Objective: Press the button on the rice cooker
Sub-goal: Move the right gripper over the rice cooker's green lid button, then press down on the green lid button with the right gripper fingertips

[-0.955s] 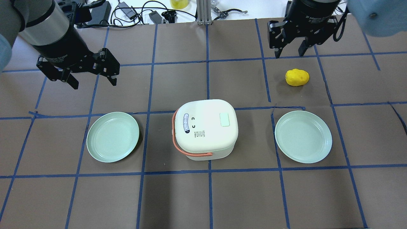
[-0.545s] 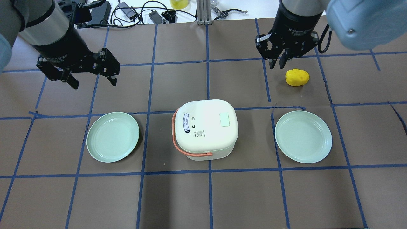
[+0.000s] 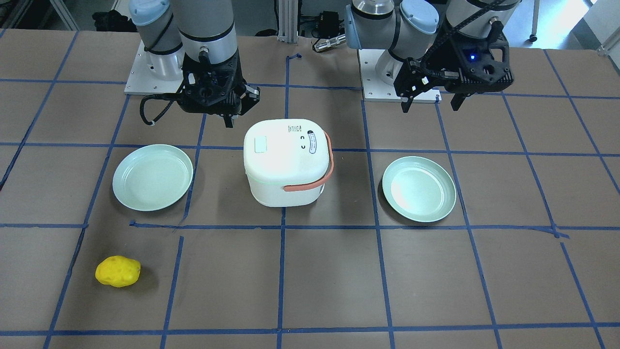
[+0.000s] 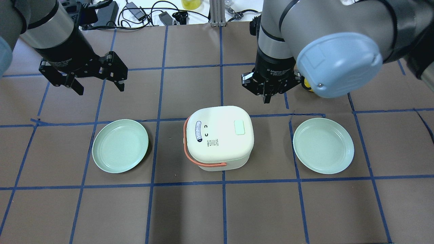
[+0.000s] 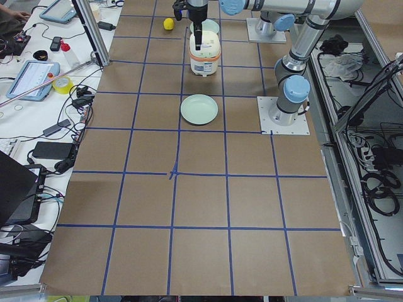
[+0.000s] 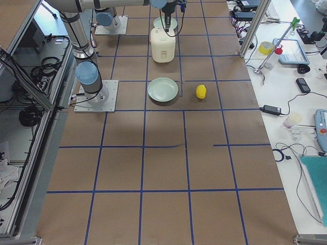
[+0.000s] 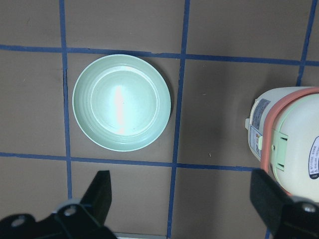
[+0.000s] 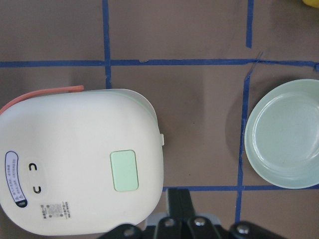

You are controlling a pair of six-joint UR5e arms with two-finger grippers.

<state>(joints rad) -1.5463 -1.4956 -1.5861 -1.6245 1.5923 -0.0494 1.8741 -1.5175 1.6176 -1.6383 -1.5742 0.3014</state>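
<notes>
Button (image 4: 239, 127) on rice cooker (image 4: 218, 149) below, leftward of clenched right end effector (image 4: 268, 99), untouched; left end effector (image 4: 100, 88) released.

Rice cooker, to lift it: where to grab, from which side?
Grip the orange handle at its mid-span, coming from above on the robot's left side with the left gripper. The rice cooker body looks too wide and rounded for the jaws; the handle lies folded down on that side.
</notes>
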